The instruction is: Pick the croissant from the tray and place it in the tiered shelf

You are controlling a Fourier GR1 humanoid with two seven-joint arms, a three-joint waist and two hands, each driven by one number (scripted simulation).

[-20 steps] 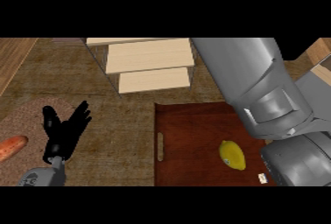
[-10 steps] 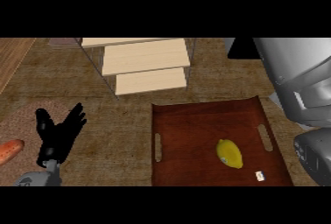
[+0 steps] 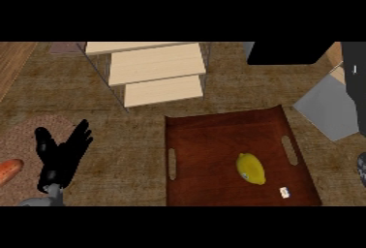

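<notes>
The dark wooden tray [image 3: 214, 145] lies flat on the table [image 3: 143, 121] at about five o'clock in the head view, its slotted handles on the left and right rims, so it can be reached from either side. On it, toward four o'clock, sits a yellow rounded thing [image 3: 251, 168] that looks more like a lemon than a croissant; a small white tag [image 3: 285, 192] lies just beside it near the tray's lower right corner. No croissant shows on the tray, and the steps of the tiered shelf [image 3: 154, 68] at twelve o'clock carry nothing that can be seen. The left hand [image 3: 63, 154] rests at eight o'clock, fingers straight and spread upward, holding nothing and well apart from the tray, which suggests it is kept out of the way. An orange thing [image 3: 10, 170] lies at the nine o'clock edge beside it. A grey slab [image 3: 328, 107] at three o'clock is a flat object on the table; the right hand itself is not visible.
</notes>
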